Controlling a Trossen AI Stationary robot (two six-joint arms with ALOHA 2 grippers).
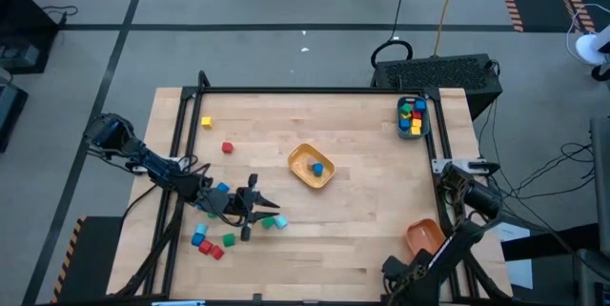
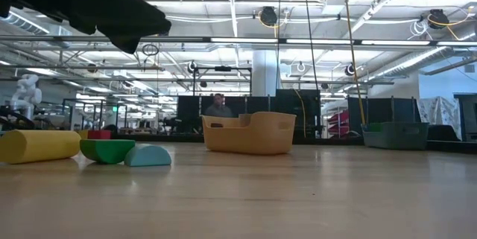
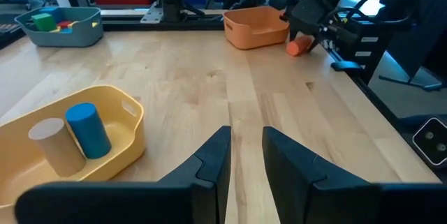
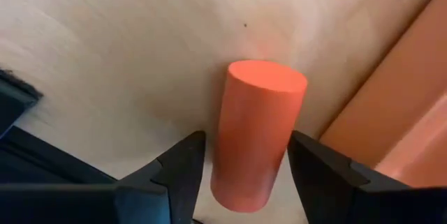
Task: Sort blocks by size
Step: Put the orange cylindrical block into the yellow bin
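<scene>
Watching the right wrist feed, I saw the right gripper (image 4: 244, 165) spread open around an orange-red cylinder (image 4: 255, 133) beside the orange bin (image 4: 398, 105), with gaps on both sides. The left gripper (image 3: 244, 154) hung empty, fingers slightly parted, near the yellow bin (image 3: 129, 123) holding blue and tan cylinders.

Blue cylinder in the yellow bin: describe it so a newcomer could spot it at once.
Find the yellow bin near the table's middle. Two upright cylinders stand side by side in it, one blue and one tan. The blue cylinder is about the same height and thickness as the tan cylinder beside it; go by the colour.
</scene>
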